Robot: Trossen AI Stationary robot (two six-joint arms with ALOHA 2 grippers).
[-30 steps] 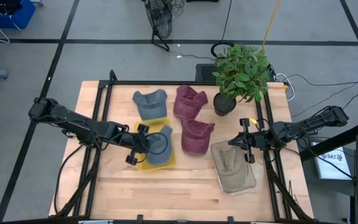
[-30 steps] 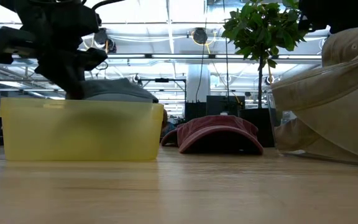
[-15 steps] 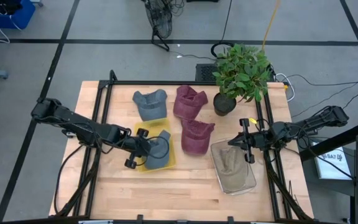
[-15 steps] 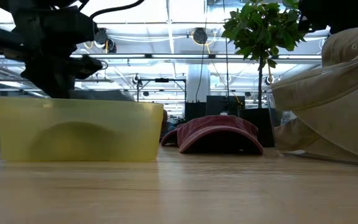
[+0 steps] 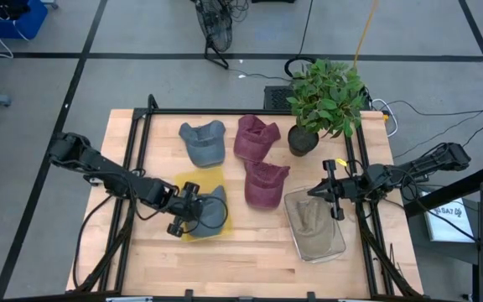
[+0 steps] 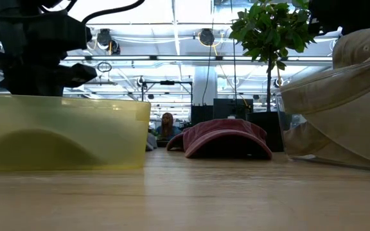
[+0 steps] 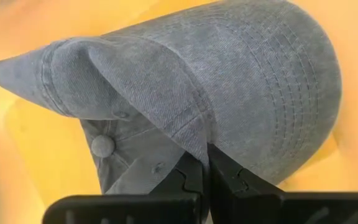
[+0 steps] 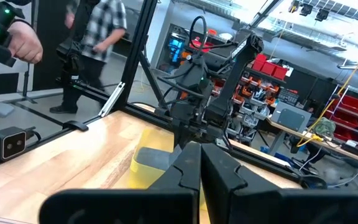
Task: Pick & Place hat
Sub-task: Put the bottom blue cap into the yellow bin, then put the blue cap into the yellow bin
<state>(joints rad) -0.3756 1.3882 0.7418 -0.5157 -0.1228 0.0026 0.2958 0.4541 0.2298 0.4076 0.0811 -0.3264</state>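
Left gripper [image 5: 193, 210] has pulled the yellow plastic tub [image 5: 193, 181] and the grey denim cap [image 5: 211, 210] inside it nearer the table's front, pinched tight on the cap's folded brim. Right gripper [image 5: 326, 190] waits closed above the clear tub [image 5: 335, 241].

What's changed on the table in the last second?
The left claw, shut on the grey hat, pulled back, dragging the yellow bin toward the front-left. The right claw, the other hats and the plant haven't moved.
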